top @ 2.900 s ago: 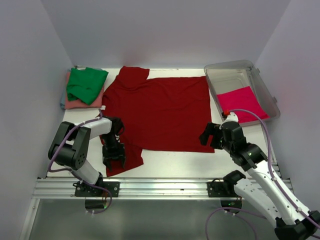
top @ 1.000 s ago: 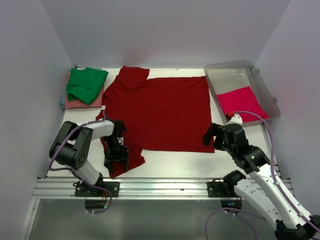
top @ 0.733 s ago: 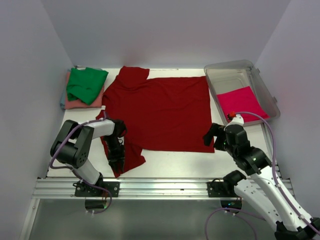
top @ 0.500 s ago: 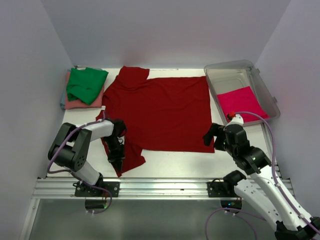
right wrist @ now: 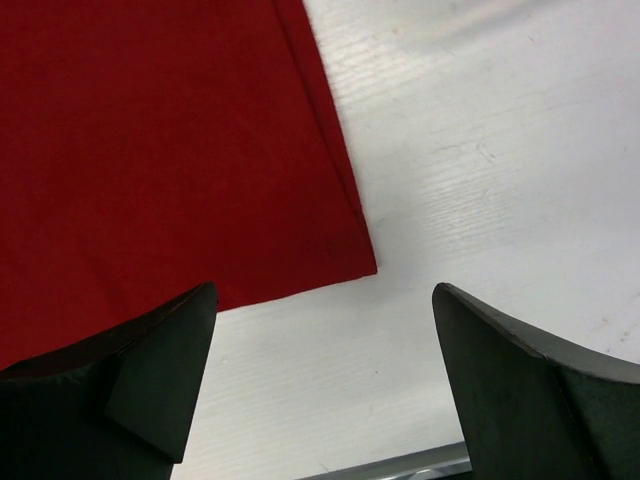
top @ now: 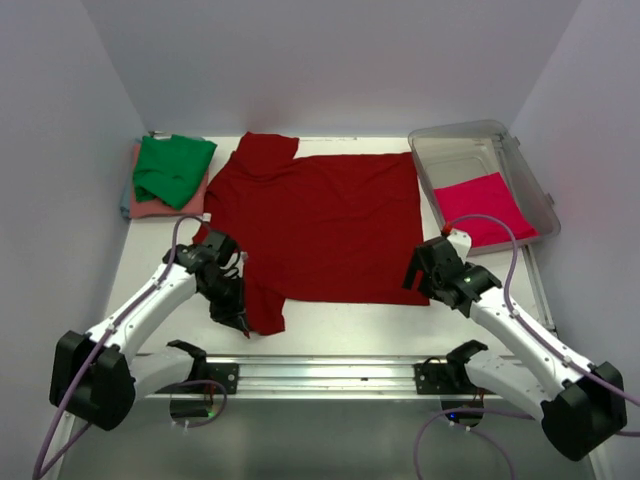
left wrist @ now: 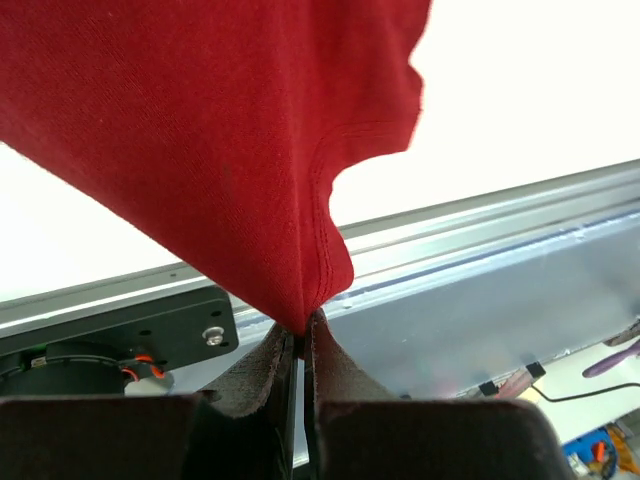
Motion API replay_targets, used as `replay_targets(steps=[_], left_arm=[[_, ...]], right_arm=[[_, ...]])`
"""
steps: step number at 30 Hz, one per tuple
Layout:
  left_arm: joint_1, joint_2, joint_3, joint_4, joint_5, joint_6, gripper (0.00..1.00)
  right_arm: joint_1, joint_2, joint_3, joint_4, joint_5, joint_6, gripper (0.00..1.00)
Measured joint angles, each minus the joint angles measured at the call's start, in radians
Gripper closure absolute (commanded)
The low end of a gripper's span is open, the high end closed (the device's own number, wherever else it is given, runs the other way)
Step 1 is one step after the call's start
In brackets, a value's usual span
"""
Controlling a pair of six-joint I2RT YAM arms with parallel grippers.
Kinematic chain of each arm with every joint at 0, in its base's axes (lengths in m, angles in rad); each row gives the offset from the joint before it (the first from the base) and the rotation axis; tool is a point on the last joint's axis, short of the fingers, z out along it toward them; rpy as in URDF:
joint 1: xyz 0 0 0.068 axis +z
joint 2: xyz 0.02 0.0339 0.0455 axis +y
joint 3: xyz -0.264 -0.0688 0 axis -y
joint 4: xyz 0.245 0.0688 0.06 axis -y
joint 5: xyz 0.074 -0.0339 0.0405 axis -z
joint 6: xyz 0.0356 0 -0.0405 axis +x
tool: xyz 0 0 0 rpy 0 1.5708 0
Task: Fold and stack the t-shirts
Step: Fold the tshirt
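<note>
A white table (top: 145, 245) fills the floor of a pale-walled enclosure, with an aluminium rail (top: 330, 370) along its near edge. The dark red t-shirt (top: 320, 225) lies spread flat across the middle of the table, its collar end toward the left. At the shirt's near-left sleeve, the left gripper (left wrist: 300, 345) has its fingers pressed together on the hem, and the cloth gathers to a point where they pinch it. At the shirt's near-right corner, the right gripper (right wrist: 322, 290) hangs with its jaws spread wide. In the right wrist view that corner lies flat on the table between the two fingers (right wrist: 160, 370), and neither finger visibly touches it. Beyond the shirt's far-left end sits a small stack, a green t-shirt (top: 172, 165) loosely folded on top of a salmon pink t-shirt (top: 150, 208). To the right of the dark red shirt stands a clear plastic tub (top: 520, 160), and a bright pinkish-red t-shirt (top: 485, 205) lies folded in the tub's near half.
</note>
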Motion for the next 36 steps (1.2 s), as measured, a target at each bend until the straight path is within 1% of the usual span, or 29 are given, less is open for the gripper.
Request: replay_targets(steps=[4,8,14,18,20,24,26,28,29,30,31,32,33,34,36], left_arm=[[-0.001,-0.082,0.000,-0.010,0.019,0.000,0.96],[-0.016,-0.133,0.000,-0.013,0.037,-0.001,0.96],[-0.037,-0.183,0.000,-0.012,0.048,-0.005,0.96],[-0.039,-0.206,0.000,-0.013,0.048,-0.008,0.96],[-0.039,-0.207,0.000,-0.012,0.049,-0.008,0.96],[-0.039,-0.207,0.000,-0.012,0.053,-0.015,0.96],[-0.039,-0.209,0.000,-0.012,0.054,-0.016,0.96],[-0.039,-0.212,0.000,-0.012,0.056,-0.019,0.97],[-0.039,-0.213,0.000,-0.011,0.056,-0.021,0.97],[-0.039,-0.213,0.000,-0.011,0.056,-0.022,0.97],[-0.039,-0.213,0.000,-0.011,0.057,-0.023,0.97],[-0.039,-0.213,0.000,-0.011,0.058,-0.023,0.97],[-0.039,-0.213,0.000,-0.011,0.059,-0.023,0.97],[-0.039,-0.213,0.000,-0.011,0.060,-0.023,0.97],[-0.039,-0.212,0.000,-0.010,0.062,-0.023,0.97]], right_arm=[[0.000,0.081,-0.009,0.005,0.048,0.056,0.16],[0.000,0.146,-0.009,0.016,0.108,0.121,0.25],[-0.001,0.274,-0.003,0.023,0.175,0.184,0.28],[-0.018,0.338,0.022,0.031,0.181,0.187,0.31],[-0.034,0.355,0.053,0.058,0.185,0.164,0.32],[-0.089,0.431,0.197,0.090,0.209,0.107,0.33],[-0.130,0.477,0.259,0.108,0.234,0.083,0.39],[-0.179,0.536,0.312,0.106,0.262,0.069,0.43],[-0.198,0.562,0.332,0.105,0.268,0.068,0.46],[-0.221,0.600,0.352,0.094,0.270,0.068,0.52],[-0.241,0.639,0.372,0.089,0.273,0.065,0.60],[-0.259,0.680,0.391,0.087,0.274,0.059,0.89],[-0.277,0.724,0.411,0.084,0.274,0.050,0.97],[-0.298,0.766,0.433,0.079,0.270,0.050,1.00],[-0.339,0.848,0.475,0.078,0.255,0.045,1.00]])
